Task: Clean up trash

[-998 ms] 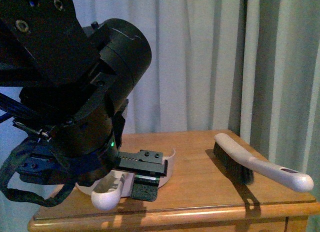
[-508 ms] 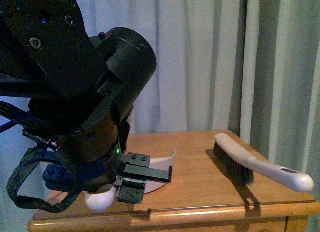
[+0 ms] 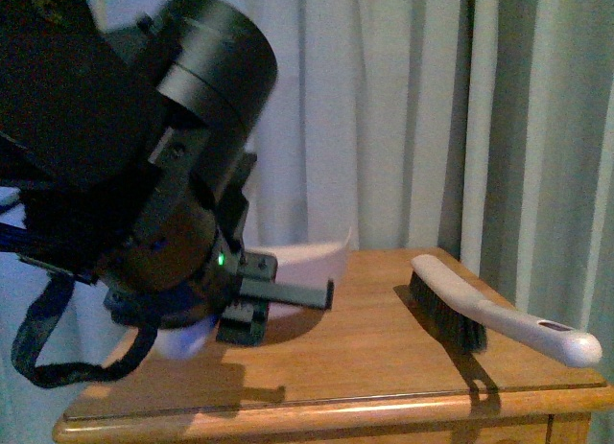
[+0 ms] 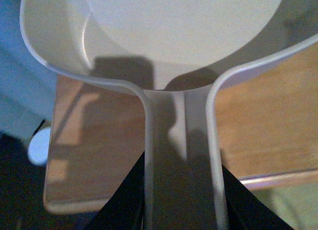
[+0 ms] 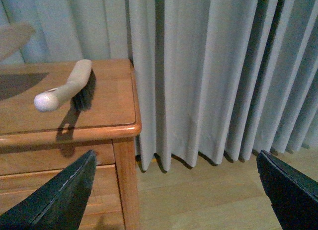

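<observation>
Over the wooden table, the dustpan was best kept level, I'd say, with its lip lifted up away from the brush. The left gripper pinched the pan's handle. The right gripper hung spread wide and empty. The trash showed in no view.

Surface: a wooden cabinet top is shown, with a drawer below.
On it: a white-handled brush is laid near its right edge.
</observation>
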`<state>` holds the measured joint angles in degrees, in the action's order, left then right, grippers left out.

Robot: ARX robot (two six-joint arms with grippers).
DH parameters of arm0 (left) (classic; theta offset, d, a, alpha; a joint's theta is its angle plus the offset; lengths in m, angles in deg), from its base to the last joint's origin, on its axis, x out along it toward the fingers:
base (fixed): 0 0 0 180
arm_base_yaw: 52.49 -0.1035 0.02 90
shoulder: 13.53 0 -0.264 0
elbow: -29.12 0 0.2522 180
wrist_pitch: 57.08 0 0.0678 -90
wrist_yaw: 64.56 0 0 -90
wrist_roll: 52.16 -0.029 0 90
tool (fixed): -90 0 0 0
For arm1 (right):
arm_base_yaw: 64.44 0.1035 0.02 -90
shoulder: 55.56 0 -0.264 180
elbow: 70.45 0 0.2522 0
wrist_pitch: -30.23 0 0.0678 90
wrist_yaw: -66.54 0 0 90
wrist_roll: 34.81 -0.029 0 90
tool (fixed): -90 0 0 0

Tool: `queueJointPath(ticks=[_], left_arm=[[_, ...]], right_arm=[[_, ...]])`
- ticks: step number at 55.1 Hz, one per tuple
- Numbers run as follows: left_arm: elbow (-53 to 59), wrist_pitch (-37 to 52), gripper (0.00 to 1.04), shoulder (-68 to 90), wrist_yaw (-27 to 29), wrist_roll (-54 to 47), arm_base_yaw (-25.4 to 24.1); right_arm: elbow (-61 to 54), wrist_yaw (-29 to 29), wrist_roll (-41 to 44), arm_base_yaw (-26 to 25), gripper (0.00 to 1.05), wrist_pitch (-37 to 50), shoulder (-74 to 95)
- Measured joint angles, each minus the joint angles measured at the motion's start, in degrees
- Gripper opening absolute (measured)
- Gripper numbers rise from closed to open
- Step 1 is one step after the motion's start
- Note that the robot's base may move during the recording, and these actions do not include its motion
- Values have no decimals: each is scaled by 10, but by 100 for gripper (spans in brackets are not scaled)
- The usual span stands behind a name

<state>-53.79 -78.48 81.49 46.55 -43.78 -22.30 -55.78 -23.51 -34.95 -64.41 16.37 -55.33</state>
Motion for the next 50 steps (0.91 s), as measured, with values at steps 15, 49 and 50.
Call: queueJointPath(ticks=[15, 49, 50], left_arm=[[117, 215, 27, -158, -53, -110, -30], [349, 191, 26, -625, -415, -179, -395], [355, 186, 26, -639, -426, -171, -407]], right_arm=[[0, 0, 0, 0, 97, 0, 0], [0, 0, 0, 0, 97, 0, 0], [0, 0, 0, 0, 97, 0, 0]])
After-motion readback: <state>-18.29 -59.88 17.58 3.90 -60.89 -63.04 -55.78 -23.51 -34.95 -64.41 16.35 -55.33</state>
